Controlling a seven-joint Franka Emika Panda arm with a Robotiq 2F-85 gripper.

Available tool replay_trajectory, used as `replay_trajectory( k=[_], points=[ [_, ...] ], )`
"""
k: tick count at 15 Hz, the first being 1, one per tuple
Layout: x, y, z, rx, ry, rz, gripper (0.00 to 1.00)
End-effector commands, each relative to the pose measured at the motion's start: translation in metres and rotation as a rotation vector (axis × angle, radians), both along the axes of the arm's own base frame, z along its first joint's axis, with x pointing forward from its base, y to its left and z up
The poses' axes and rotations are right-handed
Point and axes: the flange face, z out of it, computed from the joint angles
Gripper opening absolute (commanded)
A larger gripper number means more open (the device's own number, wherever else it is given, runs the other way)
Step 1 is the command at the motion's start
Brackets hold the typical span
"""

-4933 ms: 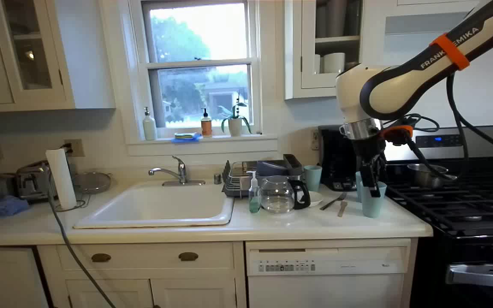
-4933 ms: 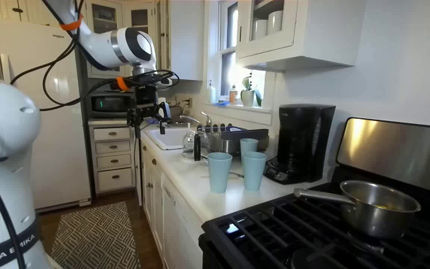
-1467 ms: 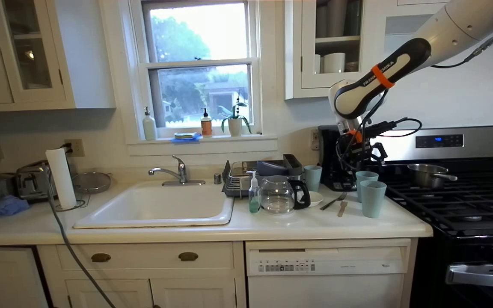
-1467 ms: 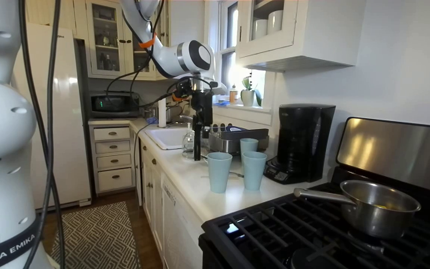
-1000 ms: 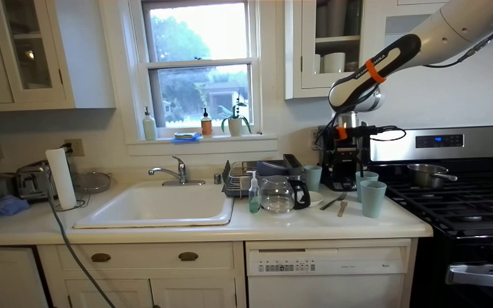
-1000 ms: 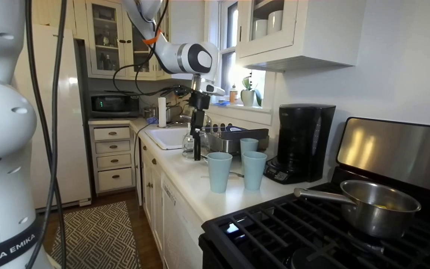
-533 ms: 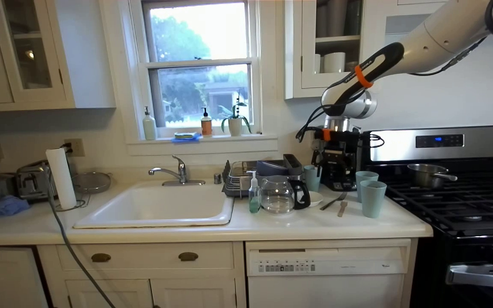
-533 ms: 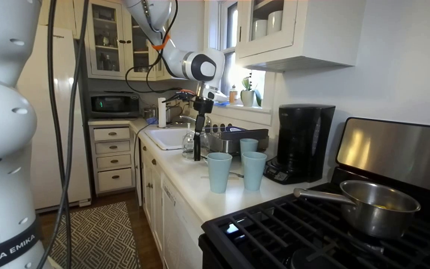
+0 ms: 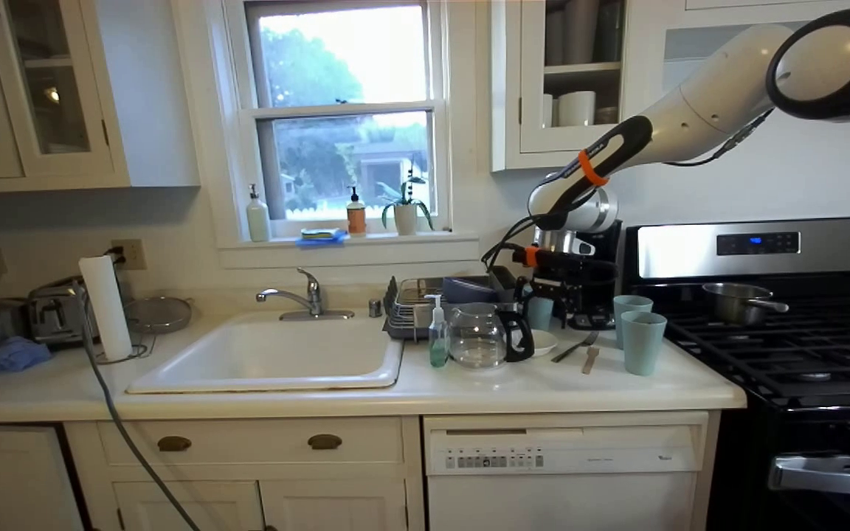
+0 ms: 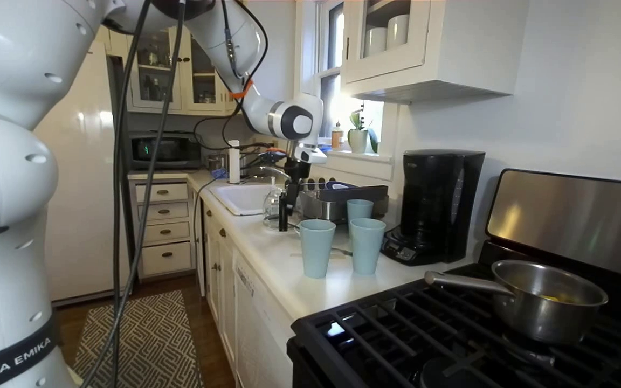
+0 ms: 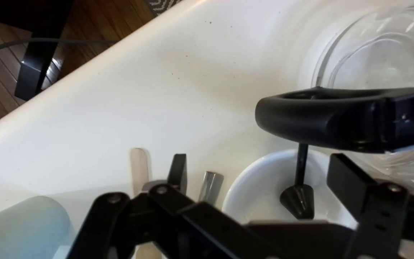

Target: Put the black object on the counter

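Carafe [image 11: 383, 64]: Cut off at the wrist view's right, its black handle [image 11: 311, 118] partly over a white bowl [image 11: 239, 187].
Black utensil [image 11: 298, 201]: Flared end in the bowl, thin shaft disappearing beneath the handle; too small to make out in both exterior views.
Fingers [image 11: 179, 172]: Spread well apart, one on either side of the utensil in the wrist view, masking the bowl's lower rim.
Rear cup [image 9: 540, 313]: Teal, partly screened by the fingers in an exterior view.
Fork [image 9: 575, 348] and wooden stick [image 9: 591, 360]: Near each other on the surface [image 9: 528, 389], each partly covered by the fingers in the wrist view.
Coffee maker [image 9: 608, 240]: Half blocked by the robot arm [image 9: 698, 125] in an exterior view.
Front cups [image 9: 644, 346]: Overlapping in an exterior view; a teal cup is cut off at the wrist view's lower left.
Robot arm: Seconds earlier its fingers appeared before the front cups; now they stand farther left, at the bowl; carafe and cups unmoved.
Surface: Front edge slants across the wrist view, wood floor [image 11: 99, 25] beyond; a broad stretch spreads from it to the handle.
Stove [image 9: 823, 376]: Borders the surface's right end.
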Motion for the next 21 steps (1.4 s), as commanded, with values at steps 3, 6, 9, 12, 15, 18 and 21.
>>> replay_trajectory(
  k=[3, 6, 9, 12, 15, 18, 21],
  points=[
    [0.039, 0.010, -0.019, -0.020, -0.016, -0.038, 1.00],
    [0.051, 0.009, -0.026, -0.025, -0.014, -0.047, 0.95],
    [0.059, 0.006, -0.034, -0.025, -0.012, -0.057, 0.76],
    [0.065, 0.006, -0.042, -0.011, -0.013, -0.039, 0.61],
    [0.068, 0.006, -0.048, -0.007, -0.002, -0.036, 0.53],
    [0.069, 0.004, -0.052, -0.004, 0.021, -0.034, 0.41],
    [0.069, 0.001, -0.054, 0.001, 0.052, -0.030, 0.34]
  ],
)
